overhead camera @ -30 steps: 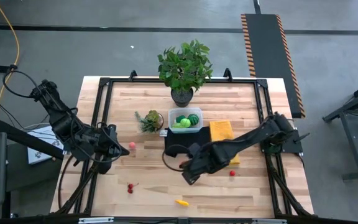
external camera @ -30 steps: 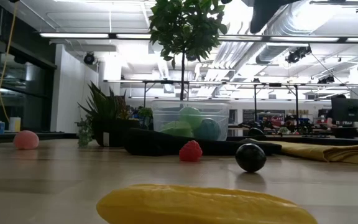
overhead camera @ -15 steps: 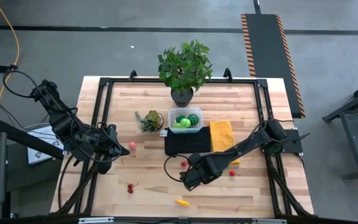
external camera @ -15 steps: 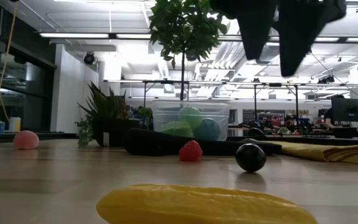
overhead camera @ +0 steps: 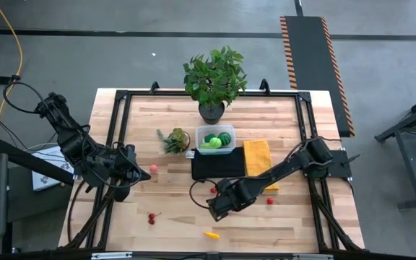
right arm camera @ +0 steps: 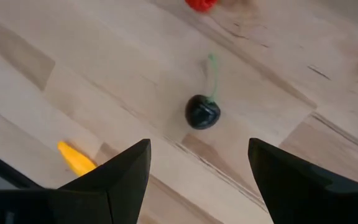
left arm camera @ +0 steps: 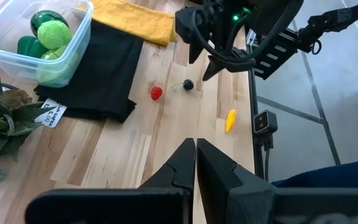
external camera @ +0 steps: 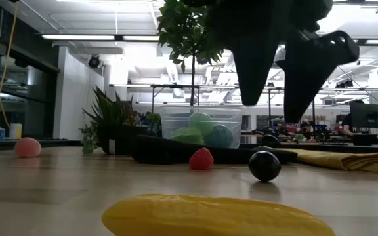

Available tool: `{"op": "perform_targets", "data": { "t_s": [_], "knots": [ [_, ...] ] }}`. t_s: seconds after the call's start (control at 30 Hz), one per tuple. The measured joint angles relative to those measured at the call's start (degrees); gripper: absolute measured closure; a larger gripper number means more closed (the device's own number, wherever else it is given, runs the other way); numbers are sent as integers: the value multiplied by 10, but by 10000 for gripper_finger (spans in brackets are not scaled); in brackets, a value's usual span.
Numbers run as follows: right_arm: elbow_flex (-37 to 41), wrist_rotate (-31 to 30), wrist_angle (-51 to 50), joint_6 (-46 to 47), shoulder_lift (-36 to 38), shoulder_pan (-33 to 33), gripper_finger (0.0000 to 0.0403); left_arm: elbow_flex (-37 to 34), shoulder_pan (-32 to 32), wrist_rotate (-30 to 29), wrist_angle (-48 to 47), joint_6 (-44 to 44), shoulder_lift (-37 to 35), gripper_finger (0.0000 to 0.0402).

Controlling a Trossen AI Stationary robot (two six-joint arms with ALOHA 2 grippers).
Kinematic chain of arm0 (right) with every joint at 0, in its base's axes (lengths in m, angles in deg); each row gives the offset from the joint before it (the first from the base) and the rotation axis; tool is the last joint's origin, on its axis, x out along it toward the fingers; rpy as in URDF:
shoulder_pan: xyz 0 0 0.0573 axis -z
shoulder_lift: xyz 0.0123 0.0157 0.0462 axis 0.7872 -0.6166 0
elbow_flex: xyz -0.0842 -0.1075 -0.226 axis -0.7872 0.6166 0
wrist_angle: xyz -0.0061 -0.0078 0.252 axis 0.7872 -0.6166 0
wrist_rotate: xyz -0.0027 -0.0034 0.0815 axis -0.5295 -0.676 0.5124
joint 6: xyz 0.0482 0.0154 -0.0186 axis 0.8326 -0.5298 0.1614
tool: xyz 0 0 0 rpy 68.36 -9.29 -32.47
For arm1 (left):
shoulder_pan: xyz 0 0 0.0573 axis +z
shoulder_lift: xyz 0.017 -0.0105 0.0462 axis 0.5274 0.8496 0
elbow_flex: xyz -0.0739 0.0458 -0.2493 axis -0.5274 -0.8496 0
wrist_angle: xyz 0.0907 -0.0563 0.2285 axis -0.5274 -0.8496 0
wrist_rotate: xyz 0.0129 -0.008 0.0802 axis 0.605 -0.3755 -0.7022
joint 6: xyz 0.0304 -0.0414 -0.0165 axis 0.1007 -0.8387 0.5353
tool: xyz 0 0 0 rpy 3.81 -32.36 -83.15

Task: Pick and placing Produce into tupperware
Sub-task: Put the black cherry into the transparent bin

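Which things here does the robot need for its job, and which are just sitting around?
For the job:
- tupperware
- dark berry
- red berry
- yellow piece
- right hand, open above the dark berry

Just sitting around:
- black cloth
- yellow cloth
- big plant

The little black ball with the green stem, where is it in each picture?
High view: the black ball is hidden under the right pincer, near the table's middle front.
Low view: black ball right of centre, below the pincer.
Left wrist view: it sits beside the red berry.
Right wrist view: it lies between the open fingers.
Shared landmark: the red berry, close beside it.
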Motion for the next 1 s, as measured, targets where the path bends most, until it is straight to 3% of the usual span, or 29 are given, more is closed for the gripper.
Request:
{"op": "perform_targets", "data": {
  "t_s": [1.0],
  "knots": [
    [5,28,36,-19,-49,17,142,0,0,-7,-17,5,1,396]
  ]
}}
